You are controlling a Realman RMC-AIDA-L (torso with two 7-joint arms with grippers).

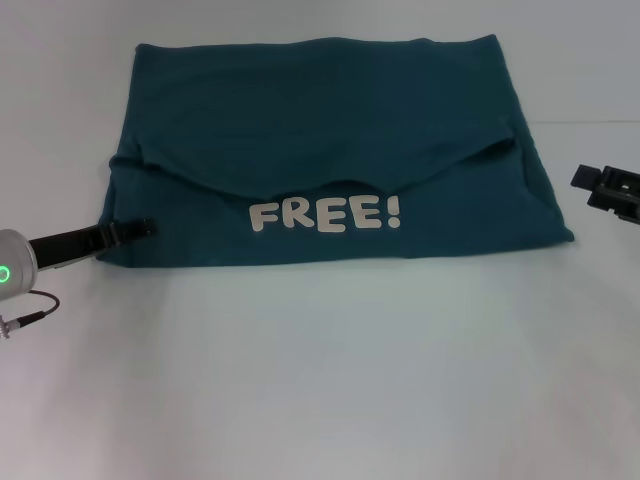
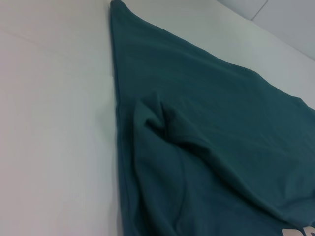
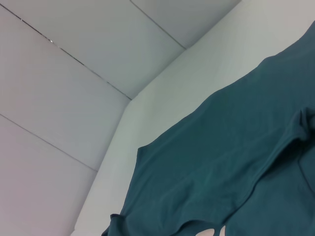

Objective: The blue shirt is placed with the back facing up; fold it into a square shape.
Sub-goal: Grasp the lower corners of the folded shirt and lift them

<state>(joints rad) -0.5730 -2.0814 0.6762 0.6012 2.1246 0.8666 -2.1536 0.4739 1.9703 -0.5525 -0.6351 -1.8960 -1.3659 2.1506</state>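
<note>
The blue shirt (image 1: 330,110) lies flat across the far half of the white table (image 1: 320,380). It is folded into a wide rectangle, and a curved flap edge runs over its middle. White "FREE!" lettering (image 1: 325,215) faces up on the near strip. My left gripper (image 1: 140,229) reaches in low from the left and rests at the shirt's near left edge. My right gripper (image 1: 603,186) hovers off the shirt's right side, apart from the cloth. The left wrist view shows the shirt (image 2: 197,123) with a rumpled fold by its hem. In the right wrist view, the shirt (image 3: 236,147) lies flat.
Bare white tabletop stretches in front of the shirt. A thin cable (image 1: 30,315) hangs by my left arm. Grey wall panels (image 3: 74,73) stand beyond the table's far edge.
</note>
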